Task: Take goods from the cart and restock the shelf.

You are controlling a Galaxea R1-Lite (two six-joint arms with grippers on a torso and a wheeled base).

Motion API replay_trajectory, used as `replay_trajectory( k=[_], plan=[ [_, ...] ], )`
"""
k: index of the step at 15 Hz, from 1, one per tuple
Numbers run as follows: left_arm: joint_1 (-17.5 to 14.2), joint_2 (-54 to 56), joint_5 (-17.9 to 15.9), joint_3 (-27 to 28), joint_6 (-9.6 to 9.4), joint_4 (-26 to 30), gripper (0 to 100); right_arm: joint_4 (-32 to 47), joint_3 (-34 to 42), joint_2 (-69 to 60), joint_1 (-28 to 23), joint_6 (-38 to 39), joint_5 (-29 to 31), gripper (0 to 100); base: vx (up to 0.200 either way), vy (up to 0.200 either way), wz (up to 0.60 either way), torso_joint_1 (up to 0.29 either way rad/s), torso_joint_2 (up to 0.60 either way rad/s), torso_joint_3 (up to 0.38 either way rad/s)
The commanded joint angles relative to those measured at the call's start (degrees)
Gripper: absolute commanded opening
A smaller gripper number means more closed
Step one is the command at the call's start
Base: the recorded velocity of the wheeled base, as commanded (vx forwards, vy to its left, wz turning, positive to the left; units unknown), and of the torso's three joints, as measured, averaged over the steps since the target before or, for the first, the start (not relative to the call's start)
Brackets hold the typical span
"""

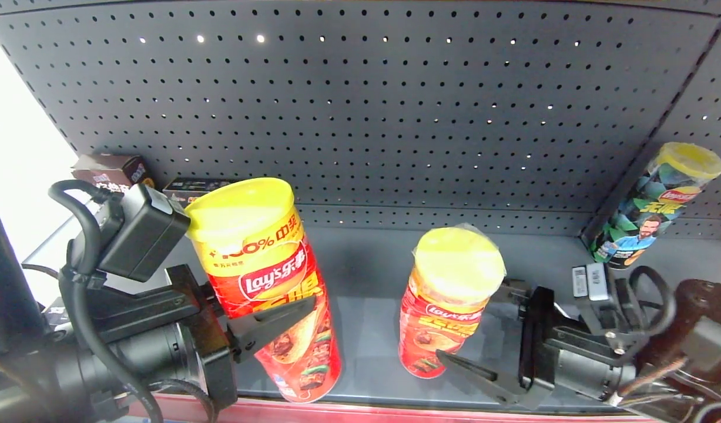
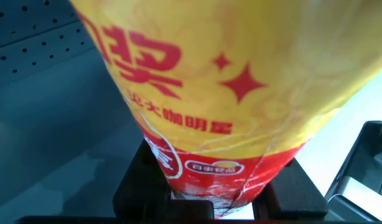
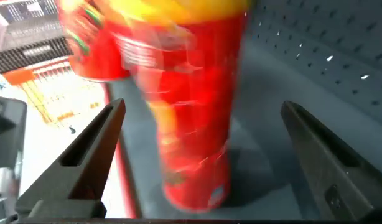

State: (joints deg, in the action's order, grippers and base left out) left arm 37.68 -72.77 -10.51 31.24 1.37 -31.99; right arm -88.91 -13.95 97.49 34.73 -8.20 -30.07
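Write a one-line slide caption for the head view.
Left gripper grips a tilted red chip can; right gripper, fingers open, flanks a second can on the shelf.

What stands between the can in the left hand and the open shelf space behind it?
Nothing visible. The left hand holds its can tilted at the front edge, with bare shelf board behind it. The second can stands apart to its right, inside the open right hand.

back left — brown box (image 1: 110, 171), black box (image 1: 190, 187) beside it | far right — green can (image 1: 654, 205), yellow lid
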Motion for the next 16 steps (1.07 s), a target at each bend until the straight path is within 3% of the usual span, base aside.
replay_trajectory(
  k=[1, 5, 8, 13, 14, 15, 16],
  plan=[
    [0.11, 0.26, 0.05, -1.01, -0.05, 0.00, 0, 1.54, 8.15, -12.41, -1.16, 0.03, 0.02, 100, 0.000, 0.000, 0.00, 0.000, 0.00, 0.000],
    [0.11, 0.17, 0.05, -0.75, -1.01, 0.00, 0, 4.53, 13.95, -22.17, -5.99, -0.06, 0.10, 100, 0.000, 0.000, 0.00, 0.000, 0.00, 0.000],
    [0.11, 0.17, -0.04, 0.57, -1.01, 0.00, 0, 15.69, 13.33, -33.50, -11.62, -0.06, 1.25, 100, 0.000, 0.000, 0.00, 0.000, 0.00, 0.000],
    [0.20, 0.17, -0.04, 0.40, -2.07, 0.00, 0, 44.26, 13.68, -57.76, -12.49, 0.56, 13.90, 100, 0.000, 0.000, 0.00, 0.000, 0.00, 0.000],
    [0.20, 0.17, -0.04, 0.40, -2.07, 0.00, 0, 44.26, 13.68, -57.76, -12.49, 0.56, 13.90, 100, 0.000, 0.000, 0.00, 0.000, 0.00, 0.000],
    [0.20, 0.17, -0.13, 0.92, -2.16, -0.09, 0, 57.97, 13.77, -69.80, -12.58, 3.28, 19.00, 100, 0.000, 0.000, 0.00, 0.000, 0.00, 0.000],
    [0.20, -0.18, -0.13, 0.92, -2.16, -0.97, 0, 65.44, 13.77, -76.13, -12.58, 3.90, 21.02, 100, 0.000, 0.000, 0.00, 0.000, 0.00, 0.000]
  ],
)
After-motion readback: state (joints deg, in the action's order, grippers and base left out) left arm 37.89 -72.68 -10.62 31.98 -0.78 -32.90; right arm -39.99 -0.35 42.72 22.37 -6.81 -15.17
